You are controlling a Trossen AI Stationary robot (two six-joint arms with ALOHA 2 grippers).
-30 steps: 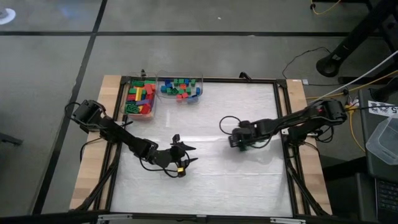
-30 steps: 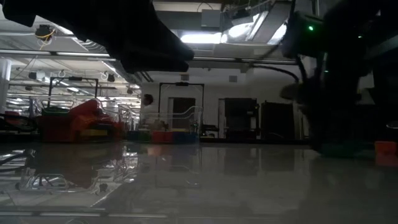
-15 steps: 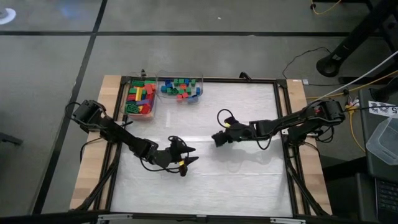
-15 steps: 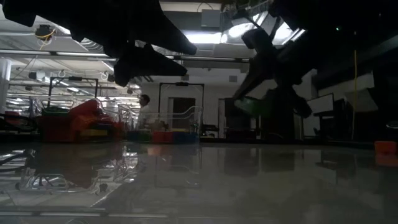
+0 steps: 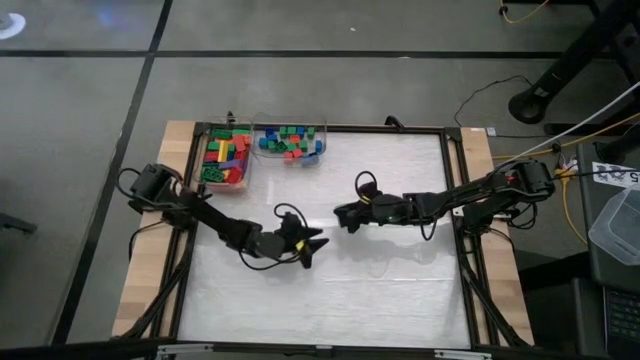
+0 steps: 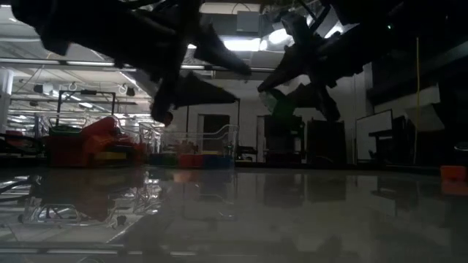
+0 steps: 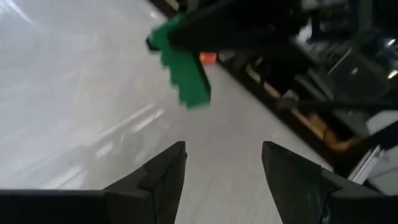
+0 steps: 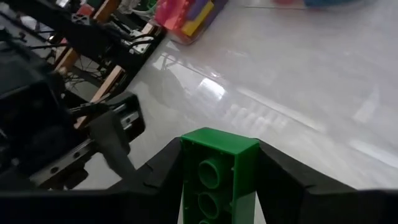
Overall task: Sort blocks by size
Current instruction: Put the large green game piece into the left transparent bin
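Observation:
My right gripper (image 5: 342,215) is over the middle of the table, shut on a long green block (image 8: 219,163) that also shows in the left wrist view (image 7: 183,71). My left gripper (image 5: 315,245) stands a little nearer and to the left of it. It is open (image 7: 222,155) and nothing is between its fingers, which point toward the green block. At the table's far left stand two clear containers. One (image 5: 227,160) holds longer blocks and the other (image 5: 290,143) holds short ones. My right gripper pinches the green block's two long sides (image 8: 188,180) between its fingers, which lie across the block. They come from the table's right, slanting slightly down. The block's free end (image 7: 194,93) hangs down below the fingers, and the block is lifted clear of the table.
A single orange block (image 7: 208,58) lies on the table beyond the green one, toward the right side (image 6: 453,175). A black frame (image 5: 455,230) runs round the white table top. Cables loop beside both arms.
My right gripper has risen off the table with the green block, gone toward the table's left and tipped from pointing down to nearly level. My left gripper has gone toward the right and far edges, toward the block, and has rolled about its own axis.

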